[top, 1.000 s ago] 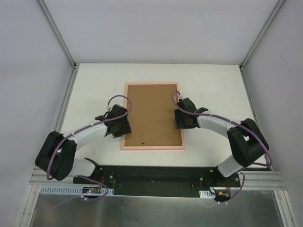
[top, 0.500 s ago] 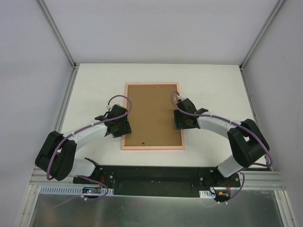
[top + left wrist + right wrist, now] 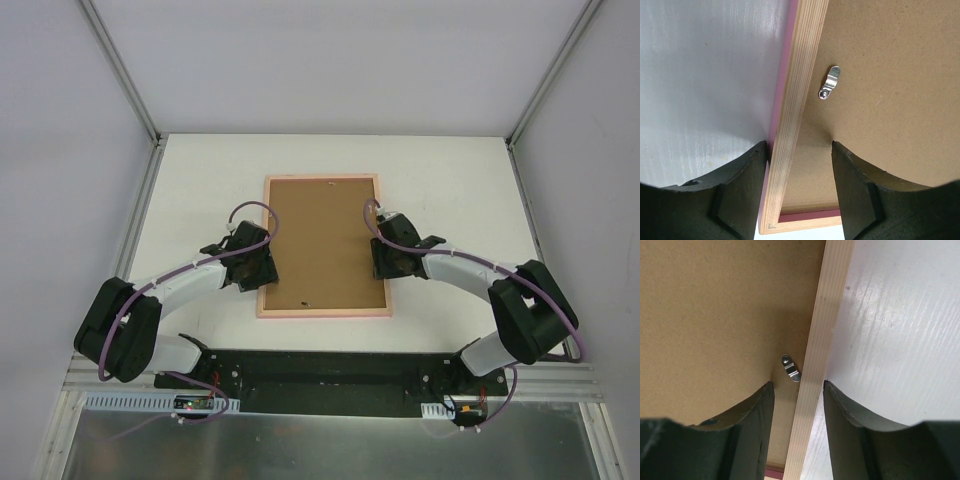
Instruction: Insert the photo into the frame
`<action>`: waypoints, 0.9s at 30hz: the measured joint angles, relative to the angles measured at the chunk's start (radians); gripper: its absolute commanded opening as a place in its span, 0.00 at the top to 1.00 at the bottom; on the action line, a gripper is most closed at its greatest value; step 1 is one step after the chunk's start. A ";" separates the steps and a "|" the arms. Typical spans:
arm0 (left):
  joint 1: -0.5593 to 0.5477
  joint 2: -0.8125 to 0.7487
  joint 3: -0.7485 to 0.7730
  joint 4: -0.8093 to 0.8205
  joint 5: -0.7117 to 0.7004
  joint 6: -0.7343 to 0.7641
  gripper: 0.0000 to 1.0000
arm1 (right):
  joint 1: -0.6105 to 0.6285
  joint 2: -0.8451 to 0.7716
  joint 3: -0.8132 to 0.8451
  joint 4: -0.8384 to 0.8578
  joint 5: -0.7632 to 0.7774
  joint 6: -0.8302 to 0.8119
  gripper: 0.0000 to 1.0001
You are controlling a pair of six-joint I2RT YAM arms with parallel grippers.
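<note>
At the middle of the top view we see the frame [image 3: 323,311] lying back up on the table [image 3: 200,200], brown board [image 3: 320,240] inside. Our left gripper [image 3: 800,147] sits half wide across its left edge, our right gripper [image 3: 798,385] across its right edge, squeezing nothing.

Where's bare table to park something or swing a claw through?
Free: the table strip between the far edge of the frame and the back wall, and both far corners. Crowded: its near half, where left claw and right claw straddle its side rails; near strip by the arm bases is thin.
</note>
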 measured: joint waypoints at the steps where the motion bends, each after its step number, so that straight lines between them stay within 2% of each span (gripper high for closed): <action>1: 0.000 0.000 0.000 0.000 0.000 0.000 0.47 | 0.000 0.000 0.000 0.000 0.000 -0.002 0.54; 7: 0.006 0.000 0.000 0.000 0.002 0.000 0.47 | 0.000 0.008 0.003 0.004 0.001 -0.006 0.54; 11: 0.006 0.000 0.000 0.000 0.004 0.000 0.47 | 0.001 0.013 0.008 0.008 0.005 -0.007 0.64; 17: 0.006 0.000 0.000 -0.005 0.003 0.002 0.47 | -0.004 0.013 0.011 0.007 0.035 -0.002 0.90; 22: 0.006 0.000 0.000 -0.008 0.003 0.003 0.47 | -0.004 0.013 0.012 0.008 0.048 0.011 0.99; 27: 0.006 -0.002 0.000 -0.008 0.006 0.004 0.44 | -0.003 0.013 0.012 0.008 0.049 0.011 0.99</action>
